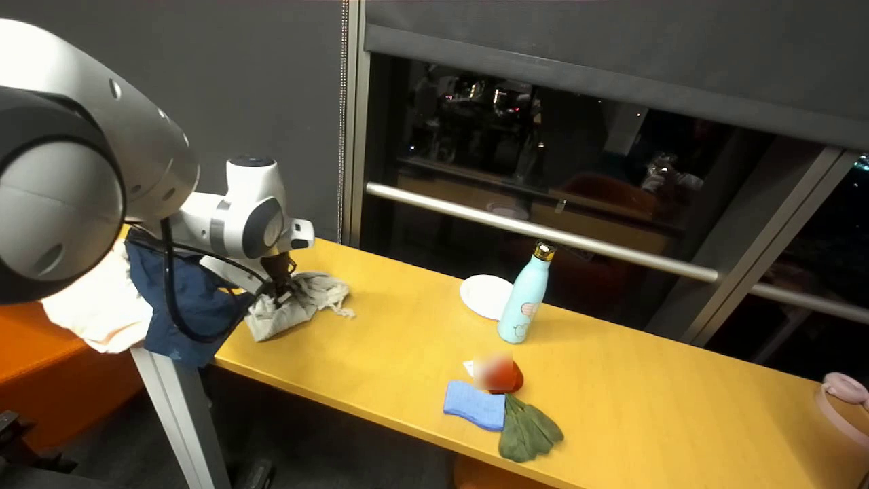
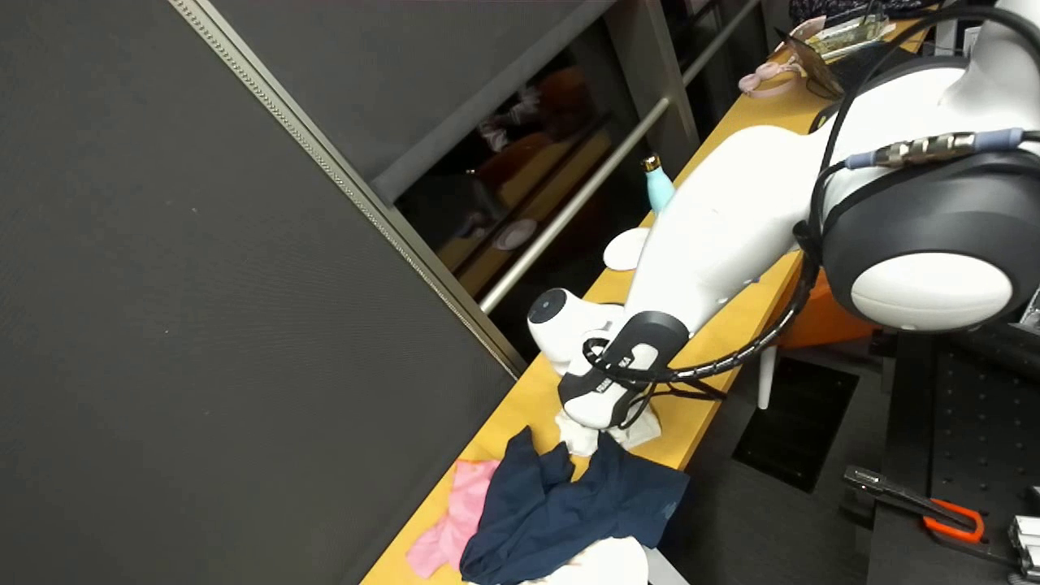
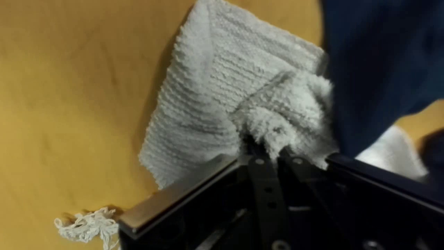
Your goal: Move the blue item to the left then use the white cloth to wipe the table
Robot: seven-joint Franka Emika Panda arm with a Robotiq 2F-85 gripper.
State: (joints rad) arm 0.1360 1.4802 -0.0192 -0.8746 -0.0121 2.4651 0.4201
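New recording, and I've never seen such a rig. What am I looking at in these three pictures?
The machine is one white robot arm ending in a dark gripper. Two pictures come from cameras outside the robot; the third from a camera on its wrist. On the yellow table stands a light blue bottle; nearby lie a white plate, a blue sponge, a green leaf-shaped thing and a partly blurred red object. Navy cloth, beside pink cloth, hangs partly over the edge. The gripper seems closed on a fold of white cloth resting on the table.
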